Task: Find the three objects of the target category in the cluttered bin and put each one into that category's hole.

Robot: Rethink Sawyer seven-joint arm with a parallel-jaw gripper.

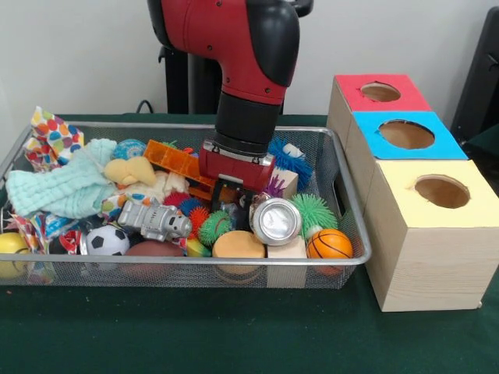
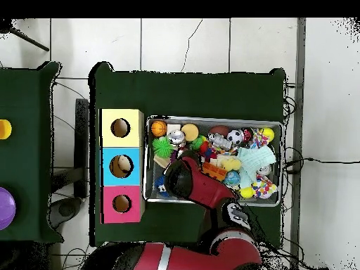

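Green table [image 1: 234, 335], claw [image 1: 234, 195] in bin [image 1: 343, 187]

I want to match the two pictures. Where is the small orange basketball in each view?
Front view: the basketball lies in the wire bin's near right corner, next to the yellow-topped box.
Overhead view: the basketball lies in the bin's top left corner, again beside the yellow-topped box.
Shared landmark: the yellow-topped box, which stands at the basketball's end of the bin in both views.
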